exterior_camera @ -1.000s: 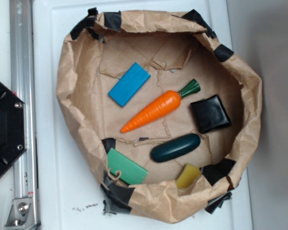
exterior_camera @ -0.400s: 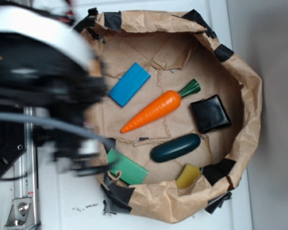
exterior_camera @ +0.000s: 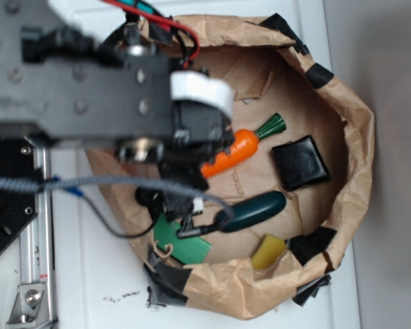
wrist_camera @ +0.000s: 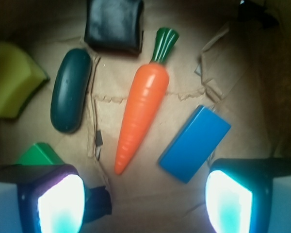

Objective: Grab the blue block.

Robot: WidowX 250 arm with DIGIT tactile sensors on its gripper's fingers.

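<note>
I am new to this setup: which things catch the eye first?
The orange carrot lies in the middle of the brown paper bowl. The blue block lies beside it, just ahead of the open gripper. From outside, the black arm covers the bowl's left part.

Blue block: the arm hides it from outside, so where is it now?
In the wrist view the blue block lies flat on the paper, lower right, just right of the carrot and by the right fingertip, not yet gripped.
</note>
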